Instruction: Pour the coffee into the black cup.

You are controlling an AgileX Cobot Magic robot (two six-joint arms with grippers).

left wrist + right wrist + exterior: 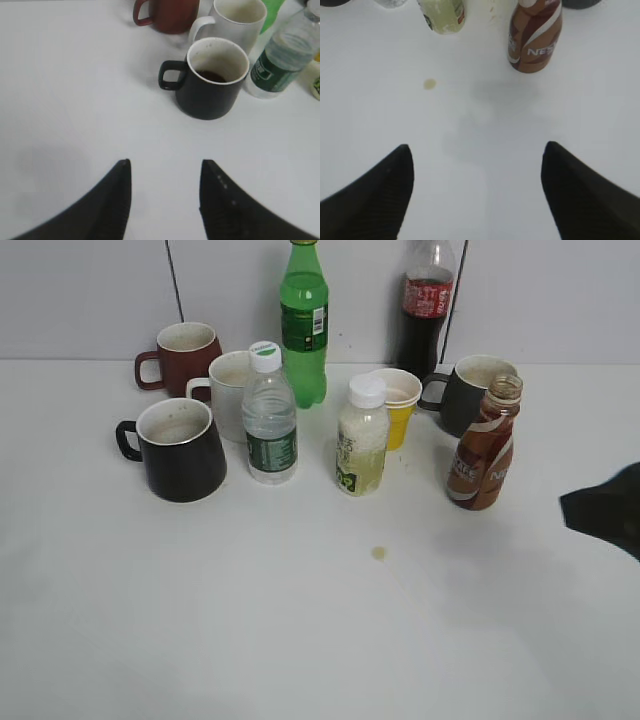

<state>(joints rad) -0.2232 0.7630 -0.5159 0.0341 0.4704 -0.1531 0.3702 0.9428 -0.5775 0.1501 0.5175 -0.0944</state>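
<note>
Across the lower half of the exterior view the white table [300,640] lay bare except for a small yellowish spot [378,553]. The uncapped brown coffee bottle [484,452] stood upright at centre right, the glossy black cup [180,448] at centre left. The right gripper [477,160], fingers spread wide and holding nothing, hung at the frame's right edge. The left gripper [165,170] faced the cup, parted and likewise empty.
</note>
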